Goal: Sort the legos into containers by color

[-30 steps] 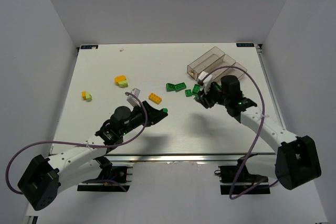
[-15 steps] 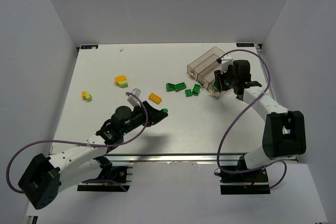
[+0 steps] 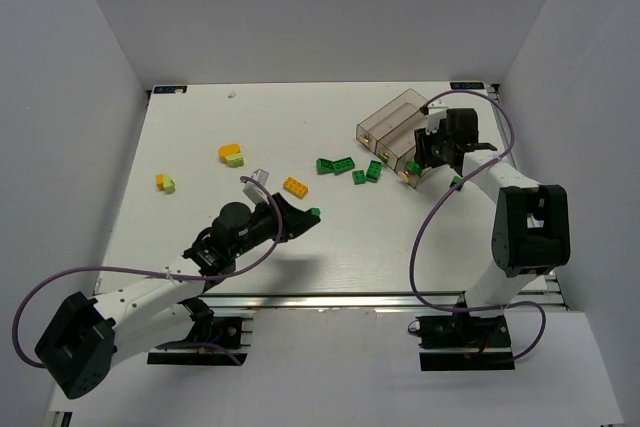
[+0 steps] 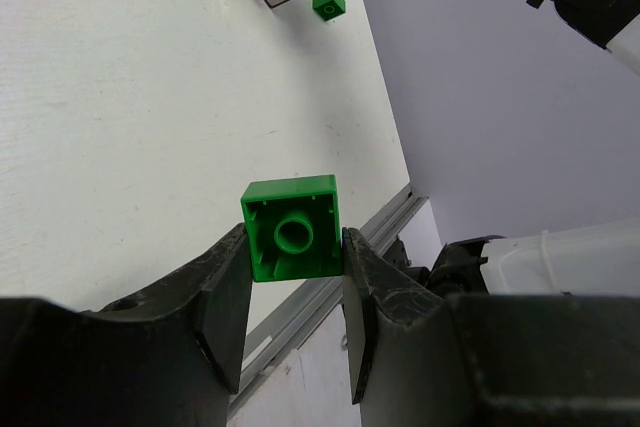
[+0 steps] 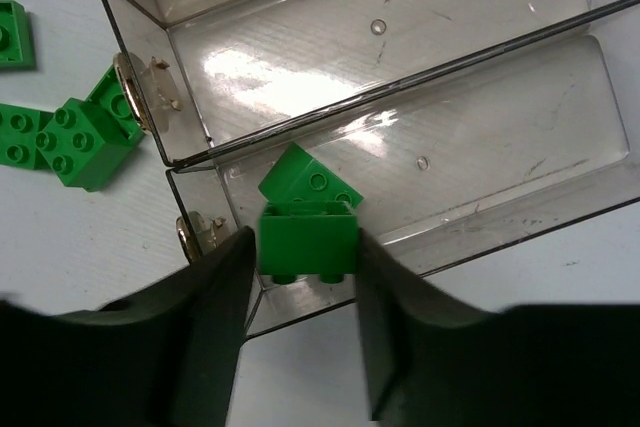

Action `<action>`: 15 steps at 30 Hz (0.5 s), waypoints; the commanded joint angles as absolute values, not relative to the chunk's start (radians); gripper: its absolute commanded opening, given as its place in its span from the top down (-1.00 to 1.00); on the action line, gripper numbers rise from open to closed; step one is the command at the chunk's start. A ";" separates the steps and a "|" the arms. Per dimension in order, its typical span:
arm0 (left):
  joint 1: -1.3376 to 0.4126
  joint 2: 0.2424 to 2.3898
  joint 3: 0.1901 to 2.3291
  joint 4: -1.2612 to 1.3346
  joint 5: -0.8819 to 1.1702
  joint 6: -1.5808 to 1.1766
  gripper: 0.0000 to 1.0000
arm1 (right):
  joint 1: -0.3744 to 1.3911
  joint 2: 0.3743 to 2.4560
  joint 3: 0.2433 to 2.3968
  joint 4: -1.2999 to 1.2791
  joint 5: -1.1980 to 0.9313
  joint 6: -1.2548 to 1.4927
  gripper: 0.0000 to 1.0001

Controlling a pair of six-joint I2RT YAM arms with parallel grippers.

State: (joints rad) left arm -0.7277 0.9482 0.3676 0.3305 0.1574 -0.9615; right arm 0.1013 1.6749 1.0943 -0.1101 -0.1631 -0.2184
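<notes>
Over the middle of the worktop (image 3: 190,137), a dark green brick (image 4: 292,227) was clamped in the left gripper (image 3: 298,216); farther back, a second green brick (image 5: 307,239) was clamped in the right gripper (image 5: 305,269) over the bin (image 5: 520,132) where a third brick (image 5: 312,185) lay.

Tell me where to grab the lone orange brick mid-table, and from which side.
Come straight down from above and pinch the orange brick across its two long side faces. It lies flat with nothing touching it, so fingers fit on both sides. Its long axis runs diagonally, so turn the wrist to match. The left gripper is nearest, but it holds a green brick.
</notes>
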 commanded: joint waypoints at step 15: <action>-0.727 1.195 0.547 0.437 0.276 -0.928 0.95 | 0.012 1.502 1.111 -0.139 -0.680 -0.463 -0.78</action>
State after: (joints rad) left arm -0.7280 1.1267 0.4561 0.3740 0.2173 -0.9489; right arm 0.0494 1.6032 1.0977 -0.1314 -0.3985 -0.3374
